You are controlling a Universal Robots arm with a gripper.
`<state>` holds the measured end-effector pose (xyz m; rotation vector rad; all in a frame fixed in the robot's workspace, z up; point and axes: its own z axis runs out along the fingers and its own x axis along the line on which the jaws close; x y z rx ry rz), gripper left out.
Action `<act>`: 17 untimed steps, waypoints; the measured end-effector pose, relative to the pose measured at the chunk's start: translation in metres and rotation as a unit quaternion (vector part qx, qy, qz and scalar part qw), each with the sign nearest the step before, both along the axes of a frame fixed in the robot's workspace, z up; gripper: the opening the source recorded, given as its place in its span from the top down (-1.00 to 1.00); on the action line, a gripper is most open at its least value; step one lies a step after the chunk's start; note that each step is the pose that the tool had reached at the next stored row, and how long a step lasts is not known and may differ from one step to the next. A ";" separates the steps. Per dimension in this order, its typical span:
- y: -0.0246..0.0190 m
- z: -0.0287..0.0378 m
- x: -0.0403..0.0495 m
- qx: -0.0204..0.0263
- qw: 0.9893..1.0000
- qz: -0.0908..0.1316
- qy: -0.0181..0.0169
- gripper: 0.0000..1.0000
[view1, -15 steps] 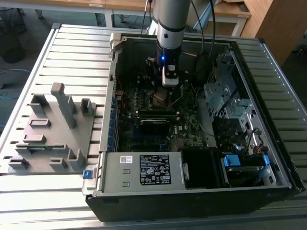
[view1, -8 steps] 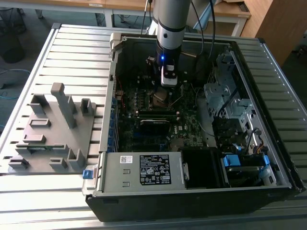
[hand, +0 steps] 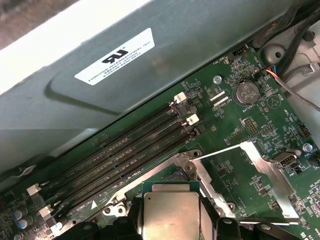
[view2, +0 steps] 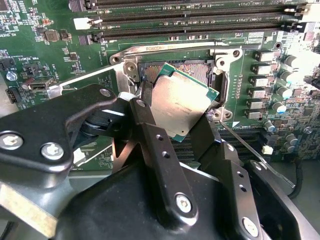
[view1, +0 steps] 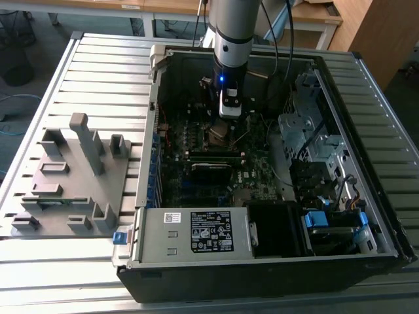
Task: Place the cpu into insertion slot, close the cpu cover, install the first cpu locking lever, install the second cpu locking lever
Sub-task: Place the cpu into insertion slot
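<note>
Here's the grey robot arm [view1: 232, 33] reaching straight down into the open black computer case [view1: 262, 268], which sits on the slatted silver metal desk [view1: 59, 278]. On the exterior view's left of the case, a grey moulded fixture with upright posts [view1: 72, 176] lies on the desk, well apart from the action. The pincer [view1: 226, 121] hangs right over the middle of the dark green circuit board [view1: 262, 183]. In the second wrist view the black pincer [view2: 179, 107] is clamped on the cpu [view2: 182, 97], a small flat square chip with a dull grey-brown metal top, one black finger [view2: 148, 107] against one edge and the other against the opposite edge. The chip sits over the insertion slot [view2: 192, 67], the small square black socket with a silver metal rim, but turned askew to its outline; whether it touches the socket I cannot tell. In the first wrist view the cpu [hand: 170, 215] is at the socket's mouth, and the cpu cover [hand: 270, 172], a thin silver metal frame with a cut-out centre, is swung open just beside it, lying back over the board. A thin silver wire lever [view2: 80, 80] juts out from one socket corner. Long narrow black memory slots [hand: 125, 150] run just beside the socket.
</note>
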<state>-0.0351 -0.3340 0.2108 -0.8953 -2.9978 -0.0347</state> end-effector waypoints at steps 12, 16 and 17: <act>0.0000 0.0000 0.0000 0.000 1.000 -0.012 0.000 -0.08; 0.0000 0.0000 0.0000 0.000 1.000 -0.020 0.000 -0.08; 0.0000 0.0000 0.0000 0.000 1.000 -0.021 0.000 -0.08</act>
